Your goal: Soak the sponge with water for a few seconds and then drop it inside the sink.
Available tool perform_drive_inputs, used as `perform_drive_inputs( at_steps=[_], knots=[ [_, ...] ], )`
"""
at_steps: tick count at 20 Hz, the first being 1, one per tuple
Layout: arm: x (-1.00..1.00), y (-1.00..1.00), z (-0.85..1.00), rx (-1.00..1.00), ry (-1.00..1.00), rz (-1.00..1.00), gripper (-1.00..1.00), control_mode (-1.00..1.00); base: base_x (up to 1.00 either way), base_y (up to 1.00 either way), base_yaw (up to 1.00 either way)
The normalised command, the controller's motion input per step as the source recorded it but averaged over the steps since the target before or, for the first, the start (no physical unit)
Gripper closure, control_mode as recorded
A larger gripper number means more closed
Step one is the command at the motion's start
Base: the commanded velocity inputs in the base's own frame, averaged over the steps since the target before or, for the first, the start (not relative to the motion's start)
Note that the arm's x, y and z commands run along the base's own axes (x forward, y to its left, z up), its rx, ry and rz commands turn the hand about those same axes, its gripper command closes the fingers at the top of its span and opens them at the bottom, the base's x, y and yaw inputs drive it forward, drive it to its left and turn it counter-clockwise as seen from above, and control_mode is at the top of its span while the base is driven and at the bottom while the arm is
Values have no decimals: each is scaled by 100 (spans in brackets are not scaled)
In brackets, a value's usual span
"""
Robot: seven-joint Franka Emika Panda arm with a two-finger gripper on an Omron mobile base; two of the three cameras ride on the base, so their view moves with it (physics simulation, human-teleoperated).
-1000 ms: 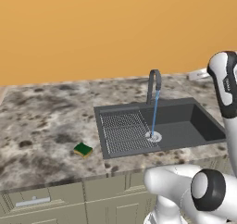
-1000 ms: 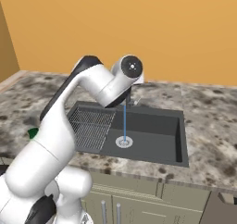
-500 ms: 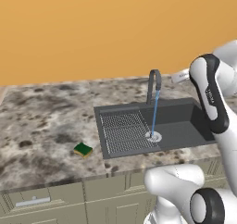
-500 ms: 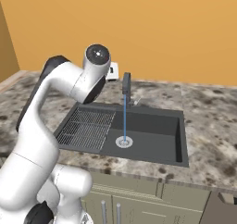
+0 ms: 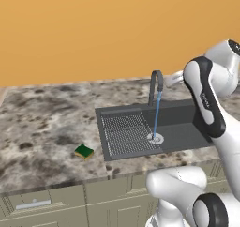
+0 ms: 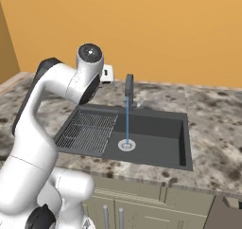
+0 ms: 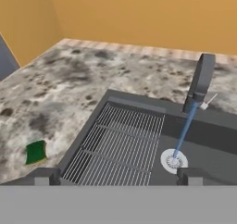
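Arm has swung left across the sink [image 5: 187,127] toward the sponge [image 5: 84,151], which lies untouched on the tabletop [image 5: 42,127] just left of the drainboard. Water [image 5: 156,113] running. Fingers [image 7: 46,176] spread apart, empty; pickup not started.

sink [image 5: 187,109] set into the counter [image 5: 42,123], drainboard [image 5: 125,134] on its left side, basin to the right. faucet [image 5: 156,85] stands at the back rim, water [image 5: 157,114] falling straight onto the drain [image 5: 155,138]. sponge [image 5: 84,151] lies on the counter just left of the sink, near the front edge.
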Motion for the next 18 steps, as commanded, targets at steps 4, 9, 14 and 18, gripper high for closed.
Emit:
perform_drive_inputs(
  at_steps=[4, 9, 14, 18],
  knots=[
    [0, 10, -12, 0, 24, 0, -100, -100, 0, 0, 0],
    [0, 11, -15, 0, 25, 0, -100, -100, 0, 0, 0],
    [0, 18, -30, 0, 17, 0, -100, -100, 0, 0, 0],
    [-2, 20, -54, 0, 2, 0, -100, -100, 0, 0, 0]
  ],
)
